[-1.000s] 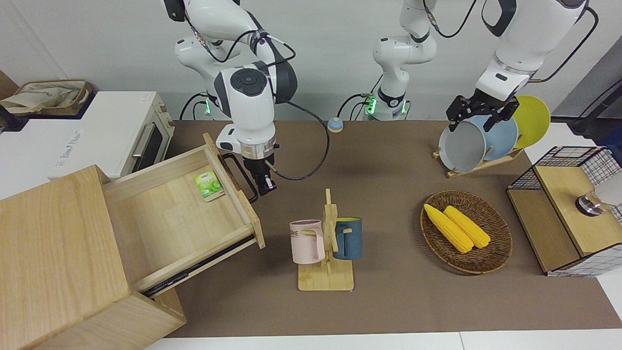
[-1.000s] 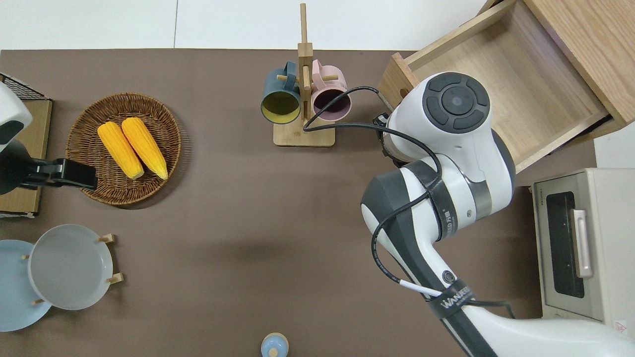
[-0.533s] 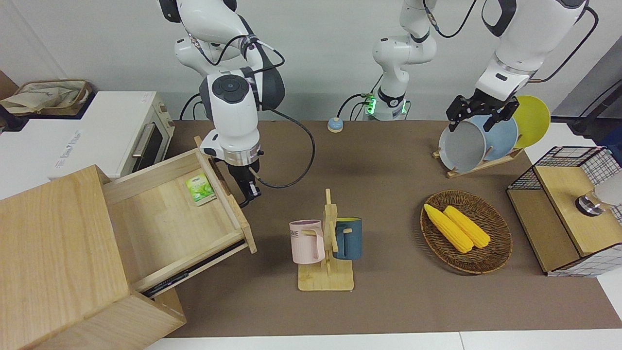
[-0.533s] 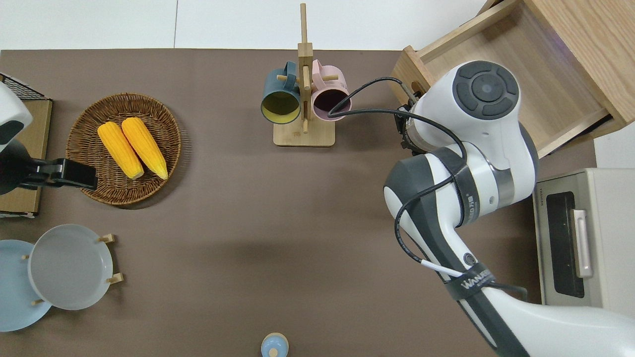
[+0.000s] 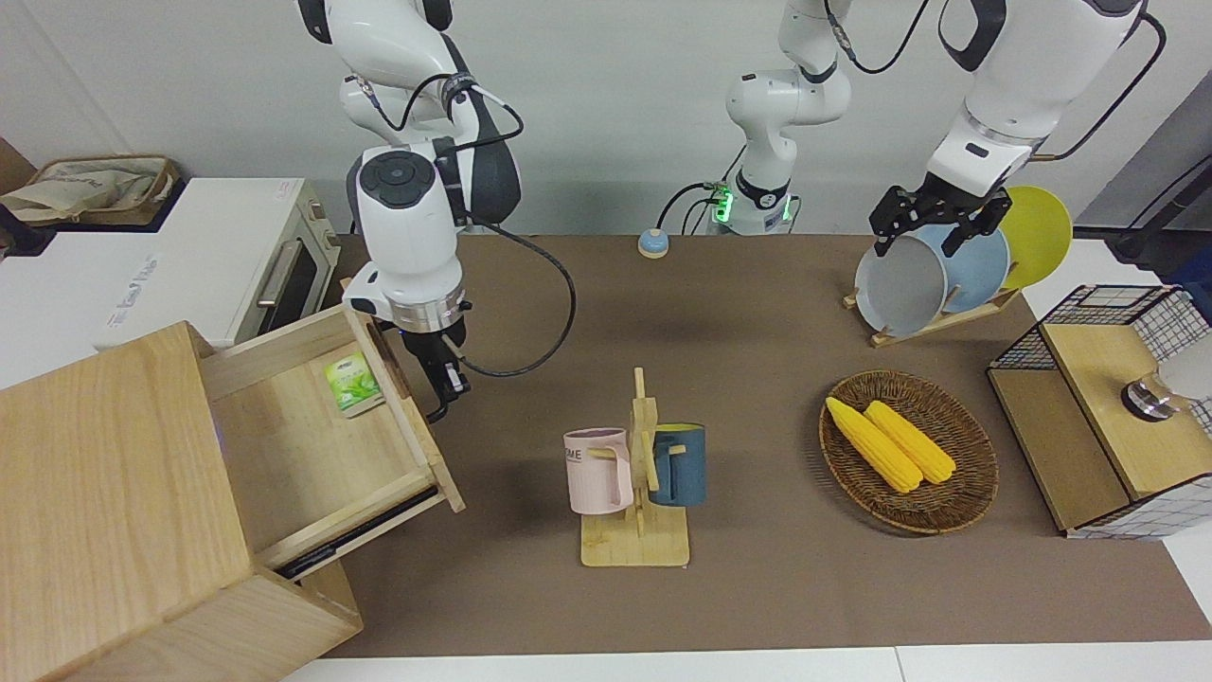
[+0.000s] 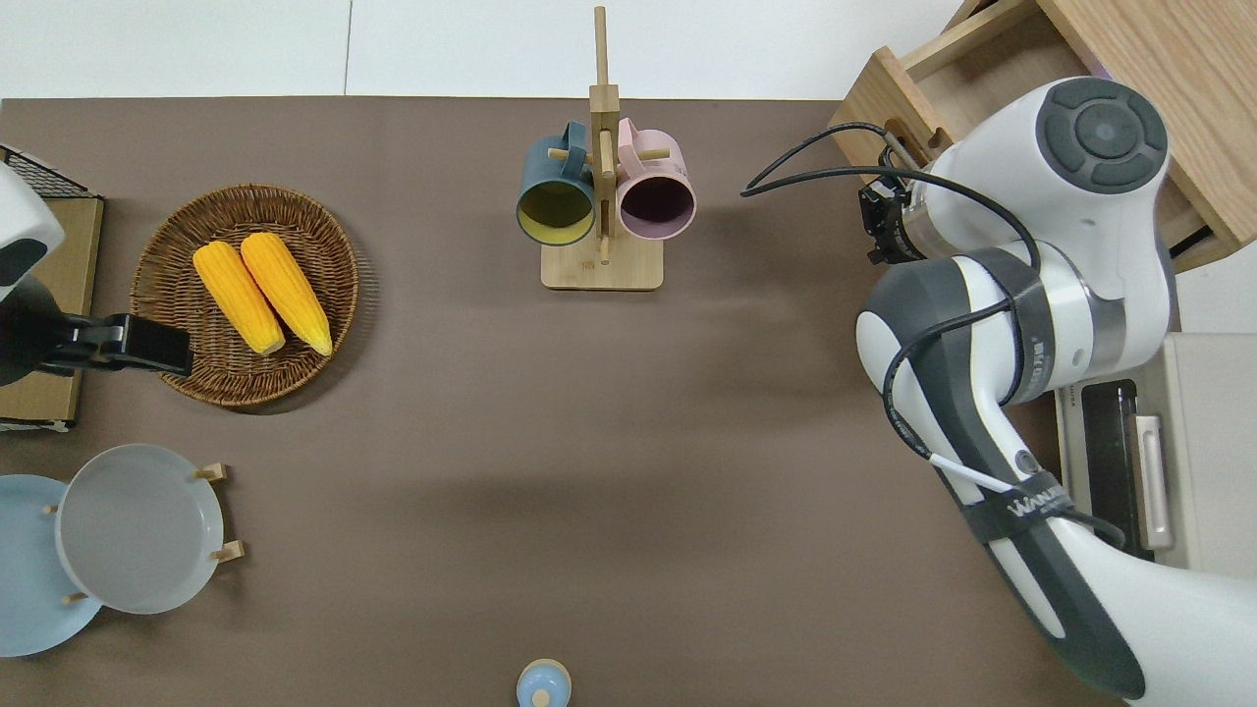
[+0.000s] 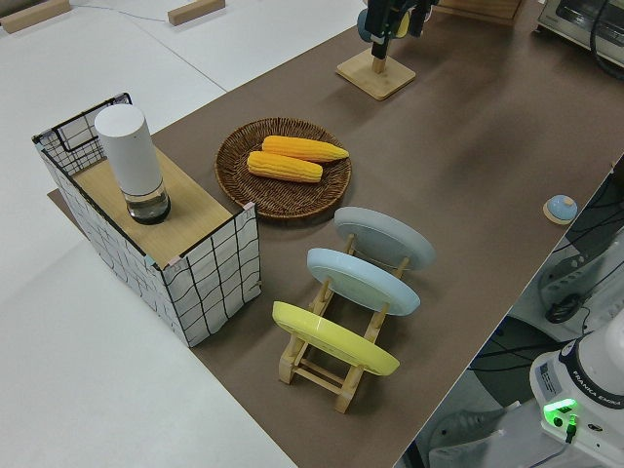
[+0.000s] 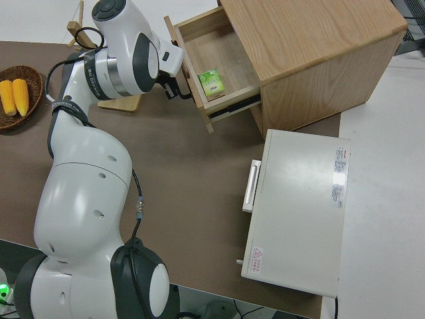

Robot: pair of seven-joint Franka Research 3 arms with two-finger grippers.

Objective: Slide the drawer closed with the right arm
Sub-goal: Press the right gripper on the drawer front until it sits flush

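Note:
The light-wood drawer (image 5: 317, 445) sticks partly out of the pale wooden cabinet (image 5: 104, 502) at the right arm's end of the table. A green packet (image 5: 353, 384) lies inside it. The black loop handle (image 5: 428, 403) is on the drawer's front panel (image 6: 884, 98). My right gripper (image 5: 447, 386) points down, shut, against the front panel beside the handle. It also shows in the right side view (image 8: 174, 90). In the overhead view the arm hides most of the drawer. My left arm is parked, its gripper (image 5: 933, 227) open.
A mug rack (image 5: 636, 474) with a pink and a blue mug stands mid-table, close to the drawer front. A white toaster oven (image 5: 218, 256) sits beside the cabinet, nearer to the robots. A corn basket (image 5: 909, 450), plate rack (image 5: 937, 265) and wire-mesh box (image 5: 1108, 407) are toward the left arm's end.
My right gripper has moved toward the cabinet with the drawer front. The drawer has slid partway in, and the green packet went with it. The left arm has not moved.

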